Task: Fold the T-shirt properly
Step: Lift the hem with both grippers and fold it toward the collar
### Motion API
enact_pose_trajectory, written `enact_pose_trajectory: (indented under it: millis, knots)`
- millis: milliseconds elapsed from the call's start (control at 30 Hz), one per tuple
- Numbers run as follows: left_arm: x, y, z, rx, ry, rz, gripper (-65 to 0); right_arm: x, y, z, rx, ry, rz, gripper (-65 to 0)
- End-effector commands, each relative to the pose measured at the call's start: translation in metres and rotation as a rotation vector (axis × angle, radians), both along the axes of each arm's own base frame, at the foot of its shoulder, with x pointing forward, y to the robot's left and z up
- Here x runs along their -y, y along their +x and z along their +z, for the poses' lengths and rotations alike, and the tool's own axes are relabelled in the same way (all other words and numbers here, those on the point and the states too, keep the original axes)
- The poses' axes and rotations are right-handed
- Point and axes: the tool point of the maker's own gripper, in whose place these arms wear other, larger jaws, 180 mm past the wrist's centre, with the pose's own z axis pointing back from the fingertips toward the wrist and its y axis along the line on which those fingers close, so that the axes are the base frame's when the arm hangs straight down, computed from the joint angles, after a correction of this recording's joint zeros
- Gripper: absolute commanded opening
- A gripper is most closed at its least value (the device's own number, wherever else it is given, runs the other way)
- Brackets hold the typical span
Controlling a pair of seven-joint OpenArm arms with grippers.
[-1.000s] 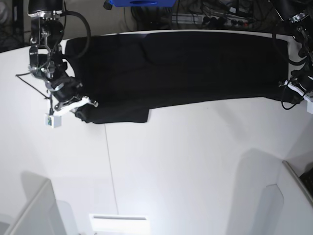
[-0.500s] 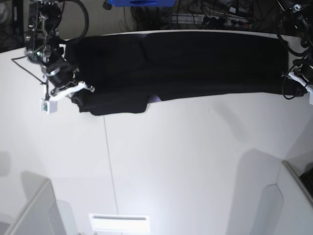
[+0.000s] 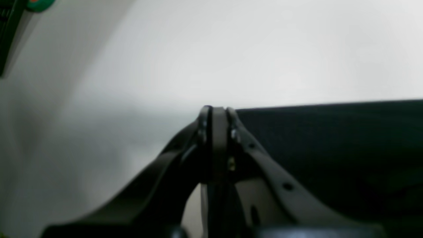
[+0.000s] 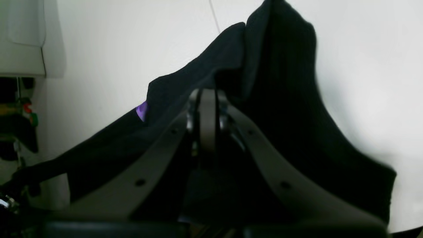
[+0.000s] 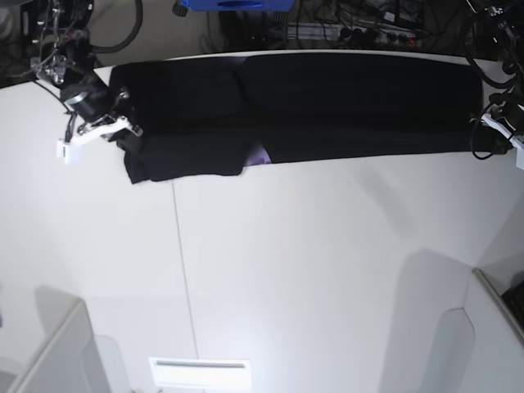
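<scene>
T-shirt lies as a long black band along the far edge of the table, stretched between the two hands. Looks like one lengthwise fold is in: band is narrow, edges roughly parallel. A lower flap at the right-hand end hangs nearer the camera than the rest of the band, and a sliver of purple print shows beside it, so that fold isn't clean.

Right hand is clenched on the T-shirt's end; wrist view shows the jaws pinched together with black cloth bunched around and over the tips, purple patch just beside. Left hand sits at the T-shirt's opposite end, jaws pressed together; cloth edge runs right up against the tips, but I can't tell if fabric is actually pinched between them or just beside.

Judgement: early-to-mid. Left to do: square up the flap, hide the print, then crosswise folds to bring the band down to a compact stack.

Vs the earlier base frames: right hand has pulled back toward the far table edge and out past the T-shirt's end, dragging that end with it. Near hem sits straighter and farther from the camera; flap is tighter. Purple sliver now more exposed. Left hand barely changed.
</scene>
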Motion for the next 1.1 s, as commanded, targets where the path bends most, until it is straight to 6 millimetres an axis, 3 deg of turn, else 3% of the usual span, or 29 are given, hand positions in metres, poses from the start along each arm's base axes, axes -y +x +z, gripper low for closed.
enact_pose_trajectory:
  millis: [0, 233, 433, 600, 1067]
  knots:
    - [-0.003, 0.009, 0.019, 0.048, 0.035, -0.021, -65.0, 0.003, 0.004, 0.010, 0.039, -0.008, -0.002, -65.0]
    - [-0.003, 0.000, 0.015, 0.021, 0.047, -0.026, -65.0, 0.000, -0.013, 0.002, -0.008, 0.037, -0.005, -65.0]
    - [-0.003, -0.020, 0.002, -0.040, 0.045, -0.027, -65.0, -0.001, -0.025, -0.005, -0.043, 0.040, -0.005, -65.0]
    - [-0.003, -0.032, -0.005, -0.076, 0.044, -0.028, -65.0, 0.010, -0.029, -0.015, -0.062, -0.074, -0.001, -65.0]
    - [-0.004, -0.034, -0.006, -0.082, 0.046, -0.025, -65.0, 0.009, -0.042, -0.022, -0.099, -0.065, -0.011, -65.0]
